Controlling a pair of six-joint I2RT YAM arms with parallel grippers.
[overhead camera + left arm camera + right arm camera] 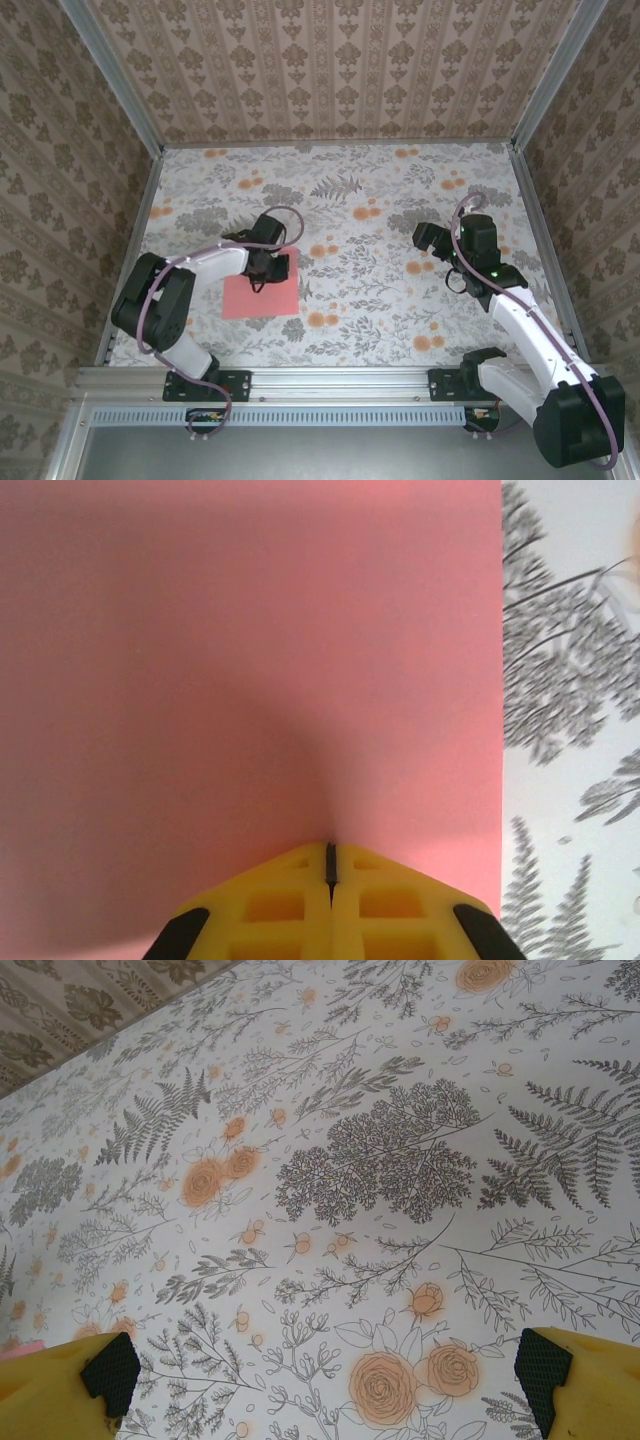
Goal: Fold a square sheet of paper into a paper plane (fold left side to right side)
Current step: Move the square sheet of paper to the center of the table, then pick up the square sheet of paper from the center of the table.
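A robot test booth (dressed like a home): aluminium frame (330,378), wallpapered panels (330,70), flowered tablecloth (370,290).

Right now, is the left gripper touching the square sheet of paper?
Cannot tell. The left wrist view looks along the shut left gripper onto the square sheet of paper, so a small gap would be hidden; the top view is too distant.

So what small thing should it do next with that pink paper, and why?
Probably raise the left gripper slightly, to test whether it caught anything. Its jaws are shut, tips at the square sheet of paper, which lies flat and unfolded on the table. Whether an edge is actually pinched cannot be seen.
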